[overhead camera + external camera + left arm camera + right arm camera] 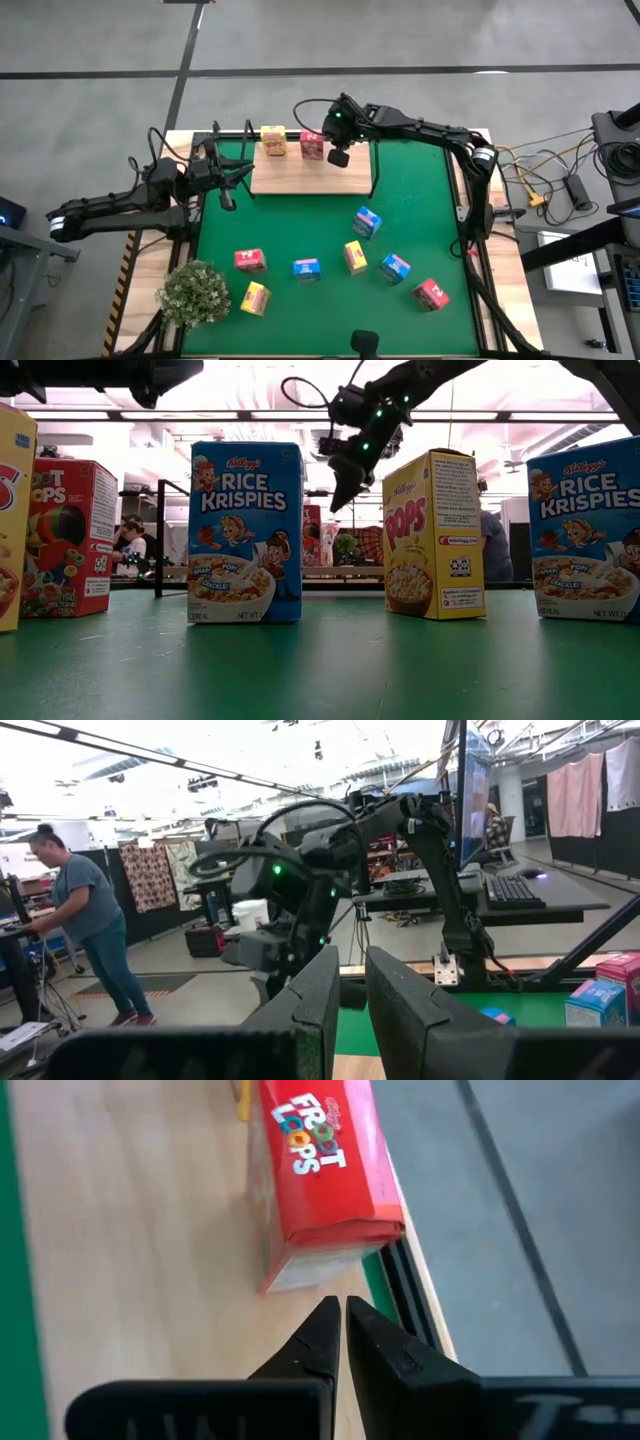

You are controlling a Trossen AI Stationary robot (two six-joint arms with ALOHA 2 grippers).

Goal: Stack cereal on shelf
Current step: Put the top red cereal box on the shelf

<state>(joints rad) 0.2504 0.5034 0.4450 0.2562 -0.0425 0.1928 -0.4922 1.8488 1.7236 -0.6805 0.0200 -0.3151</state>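
The shelf [300,178] lies at the far middle of the green mat. On its far edge stand a yellow cereal carton [273,141] and a red Froot Loops carton [312,145], each on its base. My right gripper [338,157] hangs slanting down just right of the red carton [320,1170]. Its fingers [343,1305] are shut, with the tips a little short of the carton's side and touching nothing. My left gripper [238,175] waits near the shelf's left end, its fingers [352,965] a narrow gap apart with nothing between them.
Several loose cartons stand on the mat's near half: blue [367,222], yellow [355,257], blue [395,268], red [431,294], blue [306,269], red [249,261] and yellow [255,298]. A pale green plant [193,292] sits near left. The shelf's black wire frame [375,170] rises at its right end.
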